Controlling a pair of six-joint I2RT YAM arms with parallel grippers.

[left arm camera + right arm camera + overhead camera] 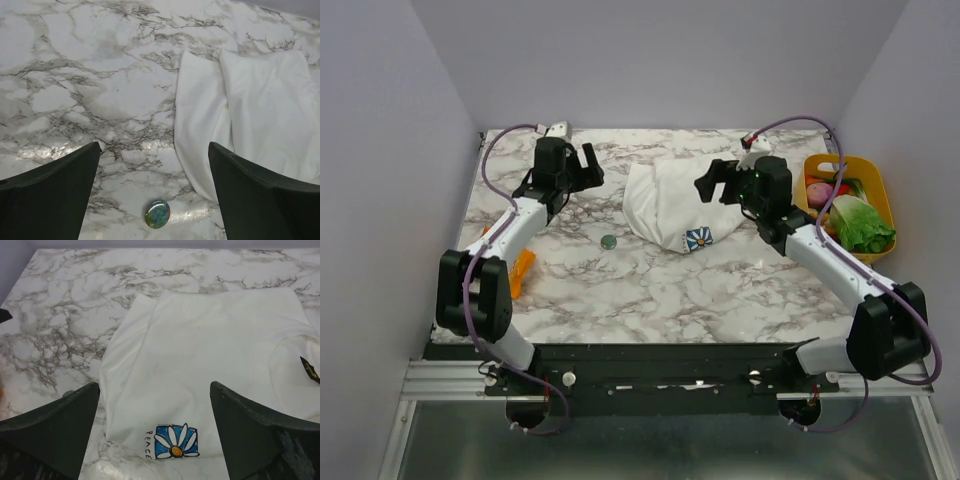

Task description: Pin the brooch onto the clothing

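Bright, even, from overhead. Faint soft shadows only. Glare streaks on glossy worktop in left wrist view, also at bottom of right wrist view. Near fingers dark, slightly soft. Top view sharp, little edge distortion.

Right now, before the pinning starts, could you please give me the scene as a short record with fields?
brooch: small round green brooch, lying on the marble table, beside the T-shirt, not touching it
clothing: white T-shirt, lying loosely folded, blue flower print facing up at its near edge
left gripper: open, empty, above the table near the brooch
right gripper: open, empty, above the T-shirt
other: yellow basket holding lettuce, at the right edge
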